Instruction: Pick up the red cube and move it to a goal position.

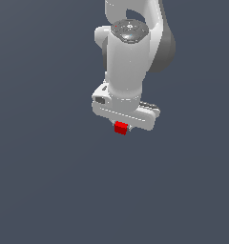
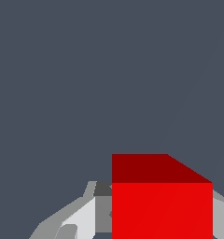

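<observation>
Clamping down from twelve o'clock, the gripper has the red cube pinched between its fingers, just under the white hand. No goal marker shows anywhere. Risk, as I judge it: the tiny cube sits low in the grip, so a sharp swing could shake it loose mid-carry.

Matt red cube, glossy pincer

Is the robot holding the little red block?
Yes. The gripper is shut on the red cube, with fingers against its sides.
</observation>
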### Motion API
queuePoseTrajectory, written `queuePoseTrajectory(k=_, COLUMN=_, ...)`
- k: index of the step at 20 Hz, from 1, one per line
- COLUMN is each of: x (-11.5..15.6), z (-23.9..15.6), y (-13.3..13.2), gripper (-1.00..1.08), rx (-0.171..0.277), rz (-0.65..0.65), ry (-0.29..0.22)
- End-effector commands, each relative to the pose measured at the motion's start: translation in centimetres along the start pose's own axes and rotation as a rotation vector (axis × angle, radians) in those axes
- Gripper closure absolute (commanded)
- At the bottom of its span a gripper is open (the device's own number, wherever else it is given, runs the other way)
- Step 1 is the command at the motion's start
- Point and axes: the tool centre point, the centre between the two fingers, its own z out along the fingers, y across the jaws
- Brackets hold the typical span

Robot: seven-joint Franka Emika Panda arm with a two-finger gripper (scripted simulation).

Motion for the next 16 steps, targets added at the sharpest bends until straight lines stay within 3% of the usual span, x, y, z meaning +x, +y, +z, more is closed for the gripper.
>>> queuePoseTrajectory(k=1, x=0.5, z=-1.8, y=0.2, gripper=1.08, rx=-0.001, rz=-0.001, ry=-0.001)
queuePoseTrajectory(k=8, x=1.4, z=-4.6, y=0.6, gripper=1.08, rx=-0.001, rz=-0.001, ry=-0.001)
queuePoseTrajectory(k=16, x=1.6, z=-4.9, y=0.6, gripper=1.08, rx=-0.001, rz=-0.001, ry=-0.001)
